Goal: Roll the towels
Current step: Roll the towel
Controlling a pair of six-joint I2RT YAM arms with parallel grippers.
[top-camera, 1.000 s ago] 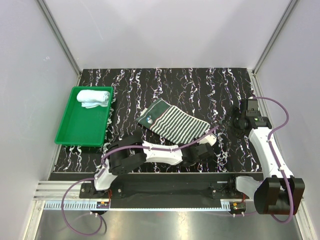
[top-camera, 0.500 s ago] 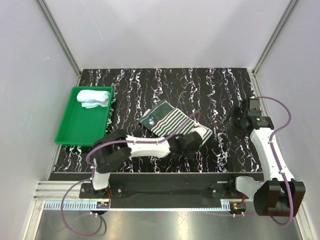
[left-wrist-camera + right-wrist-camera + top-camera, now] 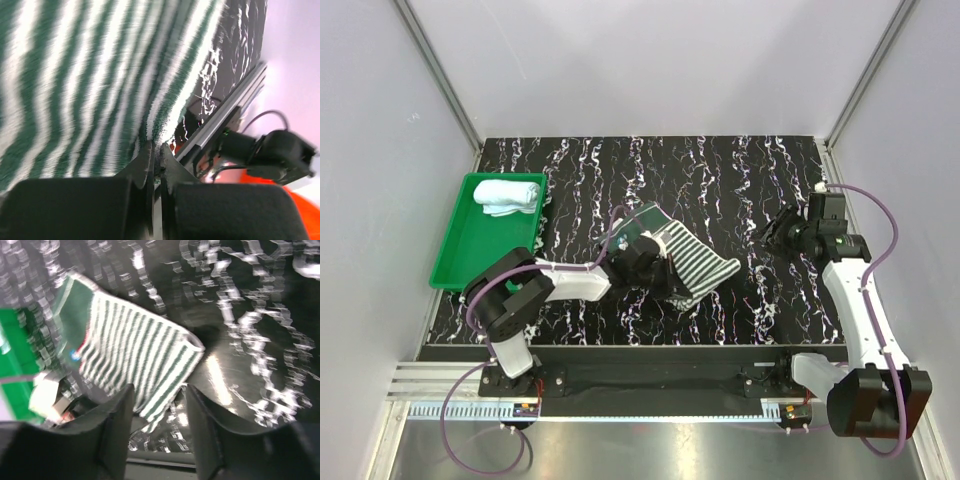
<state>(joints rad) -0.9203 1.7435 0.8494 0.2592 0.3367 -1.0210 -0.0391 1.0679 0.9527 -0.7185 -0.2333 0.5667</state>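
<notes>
The table (image 3: pixel 720 170) is black with white marbling, and pale walls (image 3: pixel 650 70) stand close along its left, far and right edges. A metal rail (image 3: pixel 650 385) that carries both arm bases runs along the near edge. Open tabletop runs the width of the far edge and fills the far-right corner.

The tray (image 3: pixel 470 268) is green and lies lengthwise against the left edge. A strip of table shows between it and the middle.

The striped towel (image 3: pixel 698 262) lies mid-table, a little nearer the near edge, skewed with one corner pointing to the right edge. Its near-left part is raised and folded over. Its far-left end is a plain dark green band. Bare table separates its right corner from the right gripper (image 3: pixel 778 228).

The white towel (image 3: pixel 507 196) lies bundled in the tray's far end, touching the far rim.

The left gripper (image 3: pixel 652 265) is over the striped towel's near-left part. In the wrist view the jaws are pressed together on the towel's hem (image 3: pixel 165 131).

The right gripper is near the right edge, well apart from both towels. Its fingers (image 3: pixel 117 425) stand partly apart with nothing between them.

A small mark (image 3: pixel 76 353) sits on the green band, too blurred to read.
</notes>
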